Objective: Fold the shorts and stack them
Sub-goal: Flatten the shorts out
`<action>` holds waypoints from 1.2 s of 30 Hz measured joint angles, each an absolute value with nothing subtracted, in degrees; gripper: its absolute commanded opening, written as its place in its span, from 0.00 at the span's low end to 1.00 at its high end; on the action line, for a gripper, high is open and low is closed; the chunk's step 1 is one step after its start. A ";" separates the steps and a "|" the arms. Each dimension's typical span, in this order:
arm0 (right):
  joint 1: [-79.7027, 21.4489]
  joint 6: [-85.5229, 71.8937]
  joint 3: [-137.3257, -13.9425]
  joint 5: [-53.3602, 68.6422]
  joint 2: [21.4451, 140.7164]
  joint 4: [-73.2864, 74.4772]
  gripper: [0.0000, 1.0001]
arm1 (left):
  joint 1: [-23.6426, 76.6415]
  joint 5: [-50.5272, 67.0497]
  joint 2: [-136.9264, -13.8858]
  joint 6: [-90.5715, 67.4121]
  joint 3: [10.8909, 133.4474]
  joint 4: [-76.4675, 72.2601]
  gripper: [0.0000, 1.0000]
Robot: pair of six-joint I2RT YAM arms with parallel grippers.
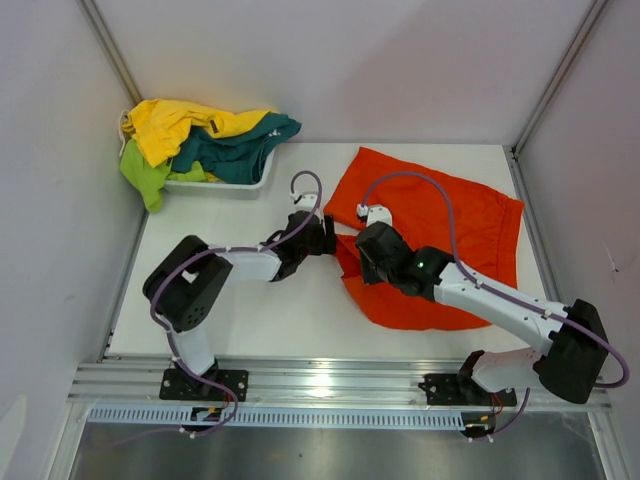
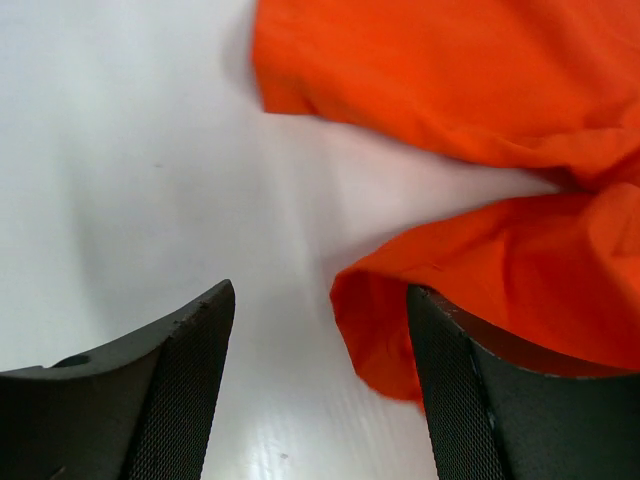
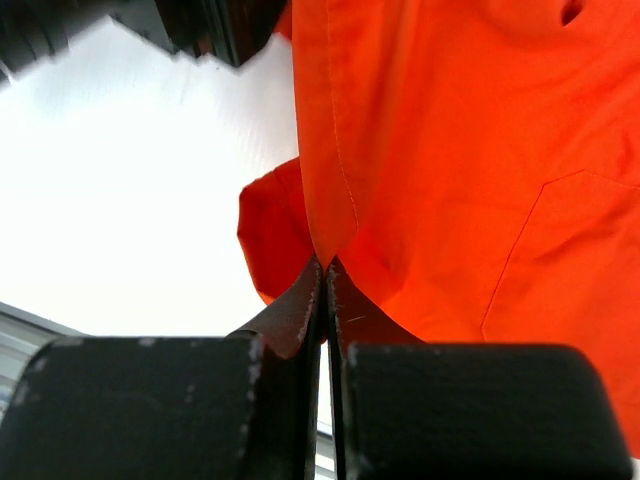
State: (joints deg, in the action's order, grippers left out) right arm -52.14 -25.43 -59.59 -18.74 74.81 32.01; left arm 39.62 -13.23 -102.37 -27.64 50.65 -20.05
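Observation:
The orange shorts (image 1: 470,225) lie spread on the right half of the table. My right gripper (image 1: 362,250) is shut on a fold at their left edge, with the cloth (image 3: 400,150) pinched between the fingertips. My left gripper (image 1: 328,236) is open at the same left edge; a lobe of orange cloth (image 2: 450,270) lies against its right finger (image 2: 470,400), the left finger (image 2: 180,380) over bare table. Yellow (image 1: 170,125), teal (image 1: 240,145) and lime-green (image 1: 145,175) shorts are heaped at the back left.
A white basket (image 1: 250,180) holds the heaped shorts at the back-left corner. Metal frame posts run up at both back corners, and grey walls close both sides. An aluminium rail (image 1: 330,380) runs along the near edge.

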 measured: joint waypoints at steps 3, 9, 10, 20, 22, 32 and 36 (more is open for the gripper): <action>-52.58 -25.47 -59.31 -18.68 74.56 32.08 0.00 | 38.15 -13.54 -103.11 -26.68 51.46 -18.87 0.72; -53.89 -25.85 -59.22 -18.52 74.56 32.12 0.00 | 37.91 -13.54 -104.81 -25.36 54.41 -16.95 0.73; -54.15 -25.87 -59.22 -18.50 74.56 32.12 0.00 | 37.89 -13.54 -104.86 -25.34 54.57 -16.86 0.73; -58.13 -26.74 -59.24 -18.55 75.83 31.81 0.00 | 36.97 -13.19 -107.90 -25.21 56.66 -15.31 0.77; -58.98 -26.89 -59.24 -18.57 76.69 31.83 0.00 | 36.69 -12.88 -108.86 -25.23 57.28 -15.00 0.77; -60.27 -26.92 -60.10 -19.07 78.22 32.05 0.00 | 36.51 -9.17 -112.49 -24.49 62.50 -14.22 0.10; -60.25 -26.92 -60.14 -19.14 78.22 32.14 0.00 | 36.25 -5.19 -113.67 -24.45 62.50 -15.46 0.00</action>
State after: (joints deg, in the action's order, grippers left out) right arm -60.25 -26.92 -60.14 -19.14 78.22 32.14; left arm 36.25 -5.19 -113.67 -24.45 62.50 -15.46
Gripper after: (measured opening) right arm 0.006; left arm 0.012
